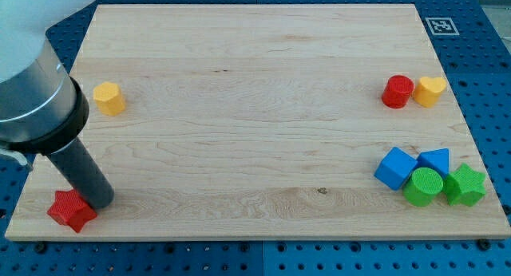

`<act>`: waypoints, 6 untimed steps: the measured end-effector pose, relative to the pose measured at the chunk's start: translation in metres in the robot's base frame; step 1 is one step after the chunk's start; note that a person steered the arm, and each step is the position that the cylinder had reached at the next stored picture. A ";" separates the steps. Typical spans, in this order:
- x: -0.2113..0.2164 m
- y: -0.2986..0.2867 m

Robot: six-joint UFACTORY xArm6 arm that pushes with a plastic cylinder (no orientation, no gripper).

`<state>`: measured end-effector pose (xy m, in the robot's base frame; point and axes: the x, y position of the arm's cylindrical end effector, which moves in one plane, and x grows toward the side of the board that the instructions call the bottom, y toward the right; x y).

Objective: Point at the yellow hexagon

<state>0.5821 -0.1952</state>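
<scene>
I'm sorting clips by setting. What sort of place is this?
Probably a robotics lab bench: a wooden board lies on a blue perforated base, with a fiducial marker at its corner and small blocks like the yellow hexagon for pushing.

Our wooden board (255, 108) carries, relative to yellow hexagon (108, 98): red star (71, 210) below; red cylinder (397, 92), yellow heart (430, 91) far right; blue cube (396, 167), blue triangle (436, 159), green cylinder (423, 186), green star (465, 185) lower right.
</scene>
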 end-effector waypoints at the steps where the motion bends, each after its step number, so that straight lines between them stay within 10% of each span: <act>1: -0.038 0.045; 4: -0.251 0.042; 6: -0.243 -0.029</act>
